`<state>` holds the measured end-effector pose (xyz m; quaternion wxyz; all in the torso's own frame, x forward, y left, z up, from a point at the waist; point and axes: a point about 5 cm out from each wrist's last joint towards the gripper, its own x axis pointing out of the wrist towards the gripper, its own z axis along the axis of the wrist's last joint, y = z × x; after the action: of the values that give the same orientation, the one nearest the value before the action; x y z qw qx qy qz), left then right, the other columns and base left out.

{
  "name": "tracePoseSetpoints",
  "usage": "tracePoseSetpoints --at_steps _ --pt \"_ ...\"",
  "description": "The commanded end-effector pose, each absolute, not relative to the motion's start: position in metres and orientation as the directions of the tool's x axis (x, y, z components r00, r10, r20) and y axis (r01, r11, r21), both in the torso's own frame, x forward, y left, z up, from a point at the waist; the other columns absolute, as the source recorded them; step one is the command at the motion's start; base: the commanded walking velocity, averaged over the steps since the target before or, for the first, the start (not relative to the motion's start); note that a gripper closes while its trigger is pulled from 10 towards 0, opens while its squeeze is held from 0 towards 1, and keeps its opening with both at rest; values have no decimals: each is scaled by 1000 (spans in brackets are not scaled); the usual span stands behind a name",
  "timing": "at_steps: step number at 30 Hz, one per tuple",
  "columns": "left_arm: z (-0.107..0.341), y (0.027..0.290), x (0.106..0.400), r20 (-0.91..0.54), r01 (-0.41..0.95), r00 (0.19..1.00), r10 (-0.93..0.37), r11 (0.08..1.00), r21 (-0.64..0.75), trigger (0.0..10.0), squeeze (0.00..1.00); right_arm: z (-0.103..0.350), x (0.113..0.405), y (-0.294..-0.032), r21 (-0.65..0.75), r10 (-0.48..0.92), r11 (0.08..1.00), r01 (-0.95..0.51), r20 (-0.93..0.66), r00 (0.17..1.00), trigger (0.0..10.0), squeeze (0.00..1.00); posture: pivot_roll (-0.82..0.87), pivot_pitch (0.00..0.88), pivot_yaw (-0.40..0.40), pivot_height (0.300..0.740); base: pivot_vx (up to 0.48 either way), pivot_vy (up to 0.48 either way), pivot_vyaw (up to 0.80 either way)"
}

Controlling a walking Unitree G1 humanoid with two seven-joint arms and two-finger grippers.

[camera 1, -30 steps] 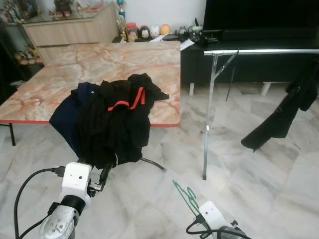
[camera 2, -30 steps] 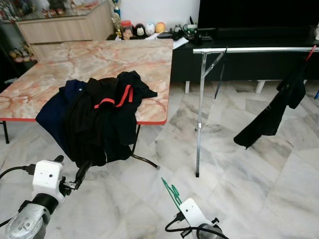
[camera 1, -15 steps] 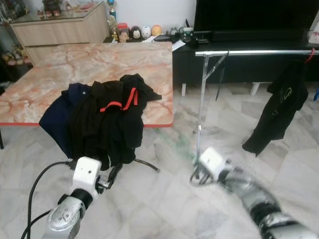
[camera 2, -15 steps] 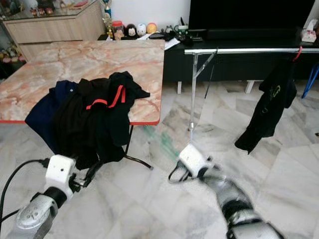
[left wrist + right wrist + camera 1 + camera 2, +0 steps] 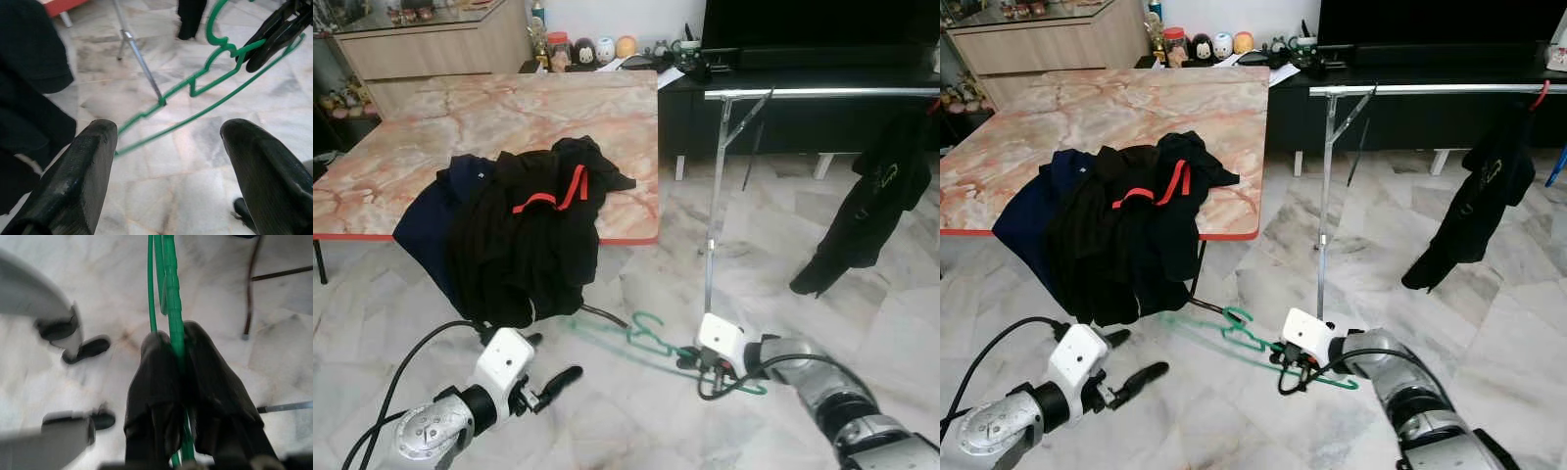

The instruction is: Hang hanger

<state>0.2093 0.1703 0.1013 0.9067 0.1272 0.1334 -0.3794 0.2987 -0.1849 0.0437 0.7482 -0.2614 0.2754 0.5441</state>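
My right arm has swung forward and across since a second ago, when it sat low near my body with the hanger pointing up; my right gripper (image 5: 688, 357) now reaches out over the floor. Its two black fingers are pinched tight on the thin green wire hanger (image 5: 636, 334), which lies almost level well above the pale marble floor (image 5: 636, 431), its hook curling toward the pile of black clothes with a red strap (image 5: 533, 230). That pile drapes over the near edge of the orange-veined marble counter (image 5: 431, 127). My left gripper (image 5: 544, 364) hovers low on the left with its fingers spread wide and nothing between them, the hanger well ahead of it. The silver metal clothes rail (image 5: 803, 93) stands beyond, with a black garment (image 5: 876, 206) hanging from its right end.
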Motion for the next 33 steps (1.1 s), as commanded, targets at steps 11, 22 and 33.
tracePoseSetpoints --at_steps 11,22,33 --pt "127 142 212 -328 861 503 -800 496 111 10000 0 80 301 -169 -94 759 37 -995 -644 89 10000 0 -26 1 45 740 0 0 0" --pt "133 121 210 -311 920 386 -868 388 59 10000 0 117 293 -152 -100 848 -74 -992 -531 -10 10000 0 -32 6 46 740 0 0 0" --pt "134 118 209 -333 930 357 -873 366 38 4667 0 127 287 -145 -96 858 -94 -991 -513 -32 10000 0 -30 9 43 740 0 0 0"
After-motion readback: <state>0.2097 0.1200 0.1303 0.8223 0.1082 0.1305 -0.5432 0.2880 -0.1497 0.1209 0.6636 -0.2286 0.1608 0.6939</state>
